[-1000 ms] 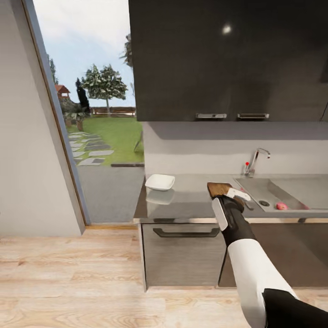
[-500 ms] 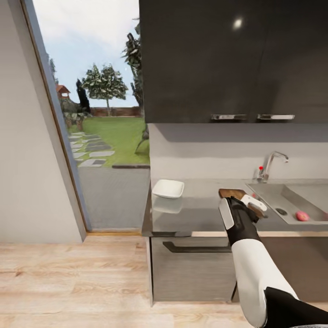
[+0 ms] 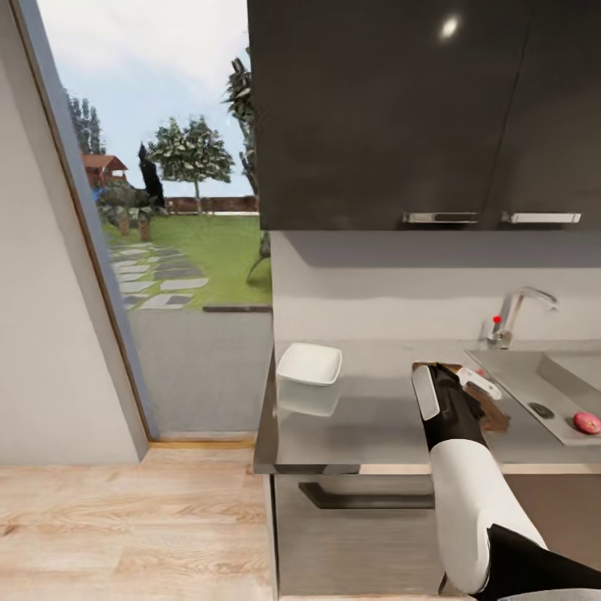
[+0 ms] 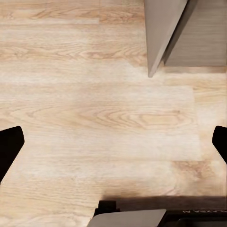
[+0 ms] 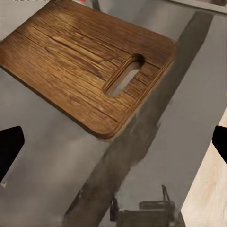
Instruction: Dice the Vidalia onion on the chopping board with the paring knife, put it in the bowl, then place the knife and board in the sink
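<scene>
The dark-brown chopping board [image 5: 85, 61] lies flat on the grey countertop [image 3: 376, 417], its handle slot toward the front edge. My right gripper [image 3: 466, 391] hovers just above it, open and holding nothing, and it hides most of the board [image 3: 494, 416] in the head view. A white bowl [image 3: 309, 365] sits at the counter's left end. The round pinkish onion [image 3: 587, 422] rests in the sink [image 3: 561, 386] at the right. I cannot make out the paring knife. My left gripper [image 4: 113, 142] hangs open over the wooden floor.
Dark wall cabinets [image 3: 401, 108] hang over the counter. A faucet [image 3: 516, 313] stands behind the sink. A drawer with a dark handle [image 3: 367, 499] is below the counter. To the left a large glass opening [image 3: 167, 250] faces a garden. A cabinet corner [image 4: 165, 33] is near the left gripper.
The whole head view has shifted as the robot came nearer to the counter; the counter looks larger and the sink has slid right. My right gripper stays over the board.
</scene>
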You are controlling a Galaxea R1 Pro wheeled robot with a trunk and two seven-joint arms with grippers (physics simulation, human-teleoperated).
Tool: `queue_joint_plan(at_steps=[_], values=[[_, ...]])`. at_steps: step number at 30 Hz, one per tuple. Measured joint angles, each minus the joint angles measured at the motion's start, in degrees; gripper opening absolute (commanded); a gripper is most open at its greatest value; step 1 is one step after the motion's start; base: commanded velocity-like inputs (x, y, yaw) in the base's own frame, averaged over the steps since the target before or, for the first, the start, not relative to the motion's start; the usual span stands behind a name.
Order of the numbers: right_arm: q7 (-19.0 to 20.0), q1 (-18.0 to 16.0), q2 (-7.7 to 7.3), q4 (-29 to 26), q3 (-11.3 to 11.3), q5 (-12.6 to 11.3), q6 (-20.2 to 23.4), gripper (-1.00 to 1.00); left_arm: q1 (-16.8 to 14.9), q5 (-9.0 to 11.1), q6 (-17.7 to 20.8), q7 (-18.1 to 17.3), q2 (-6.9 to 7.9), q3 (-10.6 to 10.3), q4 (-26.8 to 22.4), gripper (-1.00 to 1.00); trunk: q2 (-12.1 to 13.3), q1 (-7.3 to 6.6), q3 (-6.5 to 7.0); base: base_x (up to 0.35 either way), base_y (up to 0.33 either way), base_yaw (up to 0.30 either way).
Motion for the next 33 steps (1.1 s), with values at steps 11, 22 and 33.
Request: queue_joint_plan(at_steps=[11, 22, 33], values=[[-5.6, 0.0, -0.62, -0.2, -0.5, -0.1, 0.0, 1.00, 0.0, 0.0, 0.0, 0.0, 0.00, -0.1, 0.0, 1.00, 0.0, 0.03, 0.00, 0.196, -0.018, 0.000], [-13.3, 0.0, -2.26, -4.3, -0.4, -0.3, 0.2, 1.00, 0.0, 0.0, 0.0, 0.0, 0.00, -0.1, 0.1, 1.00, 0.0, 0.03, 0.00, 0.002, 0.000, 0.000], [-14.3, 0.0, -2.52, -4.5, -0.5, -0.2, 0.2, 1.00, 0.0, 0.0, 0.0, 0.0, 0.00, -0.1, 0.0, 1.00, 0.0, 0.02, 0.00, 0.032, 0.000, 0.000]])
